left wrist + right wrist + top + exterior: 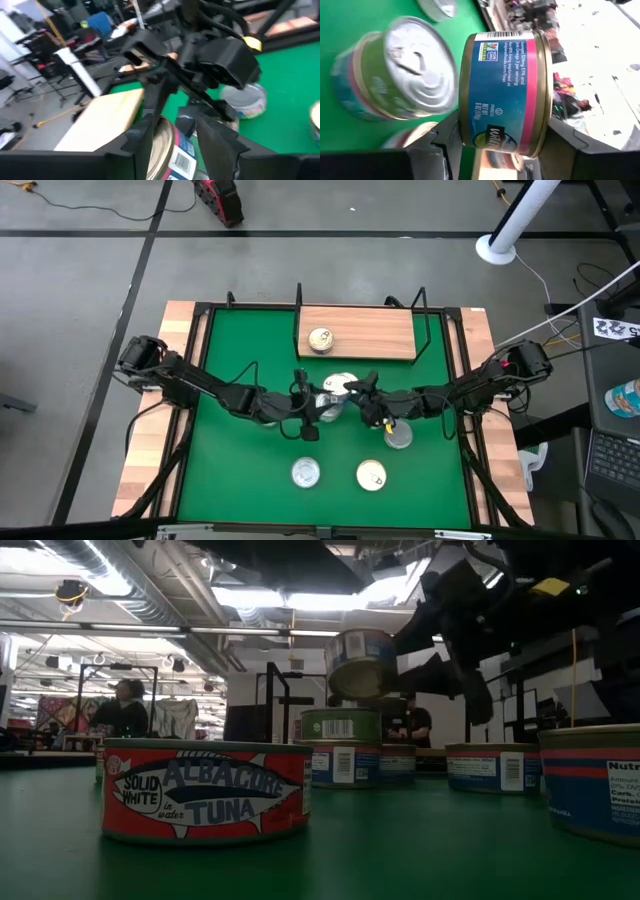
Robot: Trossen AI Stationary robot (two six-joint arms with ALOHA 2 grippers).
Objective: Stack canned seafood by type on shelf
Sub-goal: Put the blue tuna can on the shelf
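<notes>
Green desk (230, 470) | right hand (362, 392) clamps blue-pink can (505, 92) | left hand (312, 412) apart, beside | albacore tuna tin (205, 790) nearest low camera

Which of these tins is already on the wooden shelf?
Only the gold-topped tin at the shelf's left end; the other tins lie on the green table or hang in a gripper.

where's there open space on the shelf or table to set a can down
The shelf is bare to the right of its single can. The green mat's left side is also free. Mid-table is crowded: both grippers and several cans cluster there.
</notes>
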